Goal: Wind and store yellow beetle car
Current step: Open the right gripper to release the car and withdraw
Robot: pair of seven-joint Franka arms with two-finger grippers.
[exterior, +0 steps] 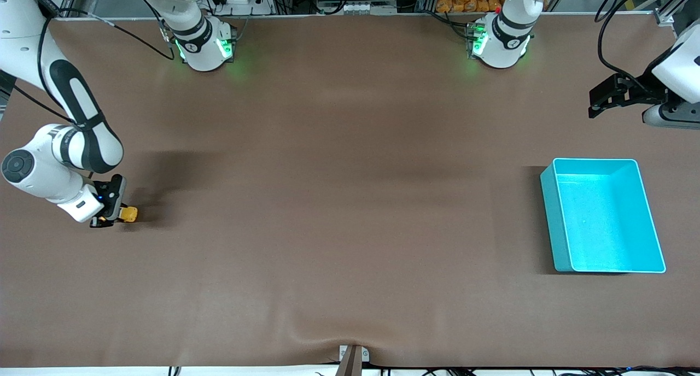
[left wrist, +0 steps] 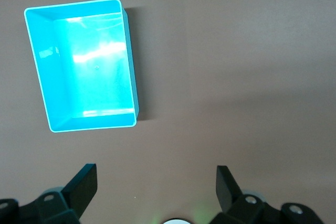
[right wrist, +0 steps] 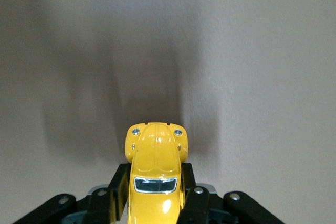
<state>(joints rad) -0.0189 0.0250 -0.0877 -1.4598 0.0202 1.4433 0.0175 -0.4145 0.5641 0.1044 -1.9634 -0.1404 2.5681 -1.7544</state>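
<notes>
My right end effector grips the tiny shiny yellow beetle car on the brown desk. Next I must let it go so it drives forward. My left end effector waits open above the desk beside the turquoise plastic bin.

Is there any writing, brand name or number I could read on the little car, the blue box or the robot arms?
None can be read.
Car, shut in the right gripper: no lettering shows.
Bin: plain.
Arm bases: small dark marks, too small to read.
Left gripper, open above the table: no label.
</notes>
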